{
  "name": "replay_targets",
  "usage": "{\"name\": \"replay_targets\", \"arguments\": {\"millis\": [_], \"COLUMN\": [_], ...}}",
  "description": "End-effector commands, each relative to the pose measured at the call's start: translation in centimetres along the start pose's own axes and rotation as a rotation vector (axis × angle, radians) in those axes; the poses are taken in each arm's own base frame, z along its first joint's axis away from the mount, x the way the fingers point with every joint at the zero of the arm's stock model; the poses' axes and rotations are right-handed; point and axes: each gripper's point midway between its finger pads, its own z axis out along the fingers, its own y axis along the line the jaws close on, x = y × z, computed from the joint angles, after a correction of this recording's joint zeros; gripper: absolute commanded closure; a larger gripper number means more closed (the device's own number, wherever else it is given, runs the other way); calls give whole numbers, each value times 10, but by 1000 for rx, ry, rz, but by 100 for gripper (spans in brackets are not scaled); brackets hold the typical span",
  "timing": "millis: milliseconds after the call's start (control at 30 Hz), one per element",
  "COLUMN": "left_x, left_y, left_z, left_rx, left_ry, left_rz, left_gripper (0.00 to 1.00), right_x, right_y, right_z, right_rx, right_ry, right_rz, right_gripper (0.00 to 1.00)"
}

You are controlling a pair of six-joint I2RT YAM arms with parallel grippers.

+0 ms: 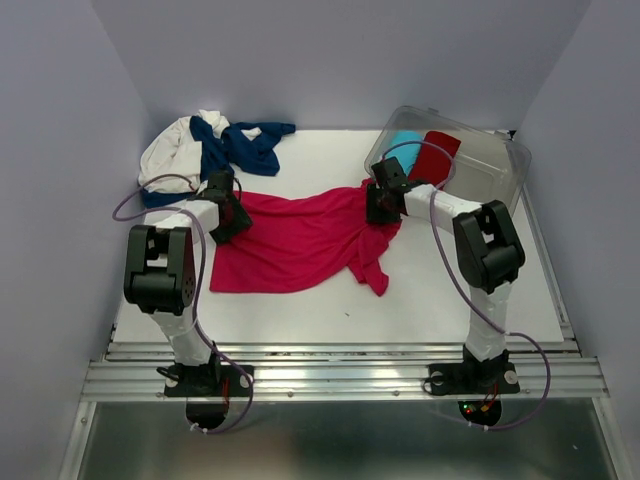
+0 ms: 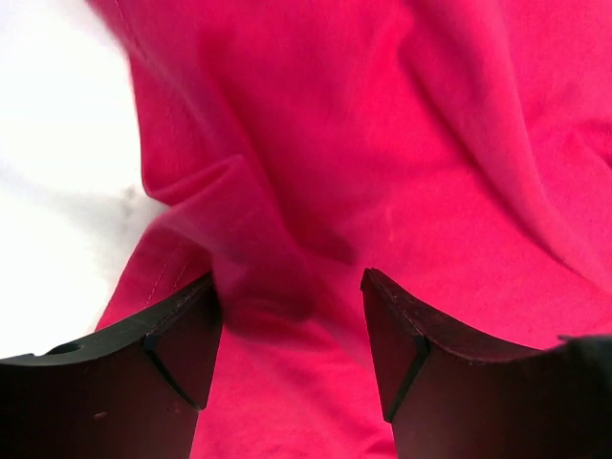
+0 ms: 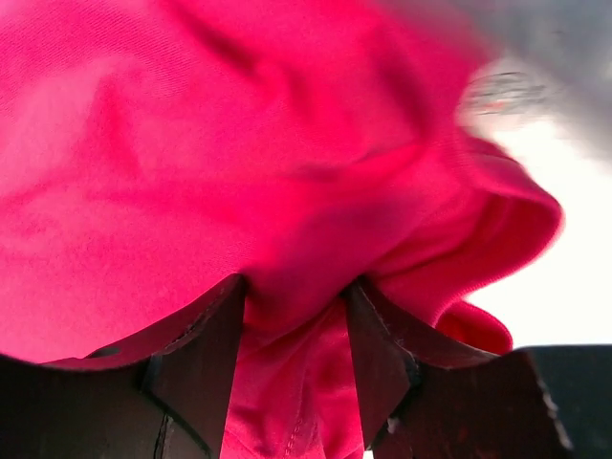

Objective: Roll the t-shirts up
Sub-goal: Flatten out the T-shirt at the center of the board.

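Note:
A bright pink-red t-shirt [image 1: 300, 245] lies spread and rumpled across the middle of the table. My left gripper [image 1: 228, 215] sits over its upper left corner, and in the left wrist view the left gripper [image 2: 289, 282] is open, both fingers wide apart just above the pink fabric [image 2: 382, 172]. My right gripper [image 1: 383, 208] is at the shirt's upper right corner. In the right wrist view the right gripper [image 3: 295, 285] stands open with a bunched fold of pink cloth [image 3: 287, 191] bulging between its fingers. A navy t-shirt [image 1: 245, 145] and a cream-white one [image 1: 170, 150] lie heaped at the back left.
A clear plastic bin [image 1: 490, 170] stands at the back right, holding a light-blue roll [image 1: 403, 145] and a darker red roll [image 1: 435, 155]. Walls close in the table on the left, back and right. A metal rail [image 1: 340, 375] runs along the near edge.

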Motion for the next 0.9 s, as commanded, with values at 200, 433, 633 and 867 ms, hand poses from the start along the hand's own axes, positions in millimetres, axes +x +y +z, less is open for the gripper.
{"name": "replay_targets", "arguments": {"millis": [200, 433, 633, 867], "left_x": [-64, -70, 1, 59], "left_y": [-40, -8, 43, 75], "left_z": [-32, -99, -107, -92], "left_rx": [14, -36, -72, -105], "left_ry": [-103, -200, -110, -32], "left_rz": [91, 95, 31, -101], "left_gripper": [31, 24, 26, 26], "right_x": [-51, -47, -27, -19], "right_y": [-8, 13, 18, 20], "right_z": [-19, -61, -84, -103], "right_rx": [-29, -183, -254, -299], "right_ry": [-106, -125, -117, -124], "right_rz": [3, 17, 53, 70], "right_gripper": [44, 28, 20, 18]}}
